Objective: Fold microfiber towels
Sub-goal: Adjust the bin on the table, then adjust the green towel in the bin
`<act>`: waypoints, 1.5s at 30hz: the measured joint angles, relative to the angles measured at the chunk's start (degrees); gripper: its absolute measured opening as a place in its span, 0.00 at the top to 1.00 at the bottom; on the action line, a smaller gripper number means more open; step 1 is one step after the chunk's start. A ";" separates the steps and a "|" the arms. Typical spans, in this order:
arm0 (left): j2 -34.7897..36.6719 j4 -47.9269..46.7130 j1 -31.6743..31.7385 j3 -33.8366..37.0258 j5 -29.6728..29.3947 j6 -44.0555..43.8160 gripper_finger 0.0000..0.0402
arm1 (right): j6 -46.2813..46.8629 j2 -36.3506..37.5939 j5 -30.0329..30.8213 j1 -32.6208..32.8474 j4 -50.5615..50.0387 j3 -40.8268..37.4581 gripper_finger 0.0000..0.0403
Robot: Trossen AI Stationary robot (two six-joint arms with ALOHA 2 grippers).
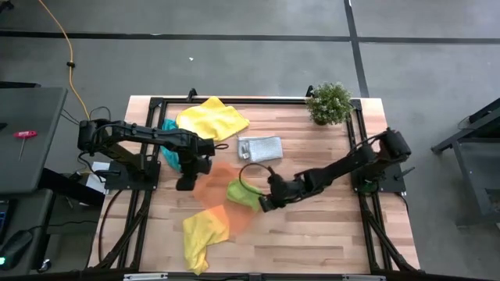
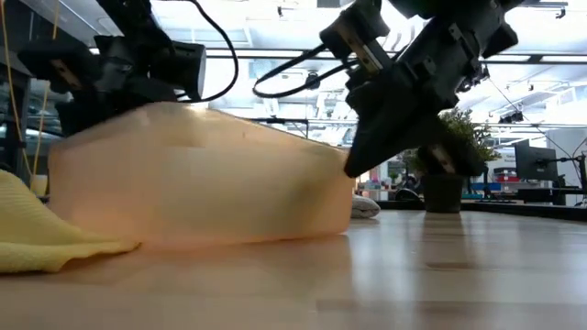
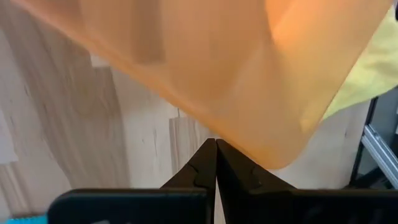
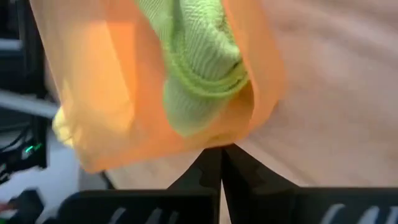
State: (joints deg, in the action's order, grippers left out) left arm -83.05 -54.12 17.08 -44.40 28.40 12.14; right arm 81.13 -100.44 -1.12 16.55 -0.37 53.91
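A translucent orange towel [image 1: 217, 187] is held between my two grippers over the table's middle. It fills the low view [image 2: 202, 183], tilted. A lime green towel [image 1: 242, 193] lies on it, bunched, toward my right gripper [image 1: 266, 204]; it also shows in the right wrist view [image 4: 199, 68]. My left gripper [image 1: 187, 183] is shut at the orange towel's left side, my right gripper at its right side. One yellow towel [image 1: 211, 119] lies at the far edge. Another yellow towel [image 1: 201, 238] lies near, partly under the orange towel. A teal towel [image 1: 168, 152] and a folded grey towel [image 1: 259, 148] lie on the table. My left gripper pinches the orange towel's edge at a rounded corner [image 3: 264, 163] between its two shut fingers, coming from the table's left. The orange towel is lifted off the table there. My right gripper pinches the orange towel's edge [image 4: 242, 138] beside the green towel, slanting down from the right. Whether the orange towel's near edge [image 2: 229, 240] touches the table I cannot tell.
A small potted plant [image 1: 330, 101] stands at the far right corner. The black frame rail [image 1: 234, 100] runs along the table's far edge. Bare wood shows at the near right [image 1: 328, 234].
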 joint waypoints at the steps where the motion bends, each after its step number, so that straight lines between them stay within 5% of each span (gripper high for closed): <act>1: 0.00 0.49 0.00 0.00 0.05 -0.40 1.00 | -0.09 0.93 0.85 -0.40 -2.25 0.00 1.00; 18: -2.98 19.79 -2.02 0.04 3.79 -18.68 1.00 | -15.77 12.06 3.51 -10.20 -25.86 -0.11 1.00; 25: -6.69 25.28 -7.71 -0.07 7.79 -26.59 1.00 | -23.03 14.94 -1.72 -12.16 -29.69 0.02 1.00; 33: -7.21 37.83 -13.82 -0.13 7.04 -34.94 1.00 | -21.56 15.03 -4.10 -7.57 -30.57 0.02 1.00; 40: -7.21 38.66 -14.17 -0.11 6.43 -35.16 1.00 | -18.15 15.16 -3.50 -2.97 -30.64 0.02 1.00; 45: -3.58 34.64 -10.02 -0.02 5.39 -34.86 1.00 | -18.34 16.20 -0.81 -5.64 -29.95 0.02 1.00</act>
State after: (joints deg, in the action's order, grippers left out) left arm -86.63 -19.48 7.07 -44.42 33.79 -22.72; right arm 62.78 -84.23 -1.93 10.91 -30.32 53.93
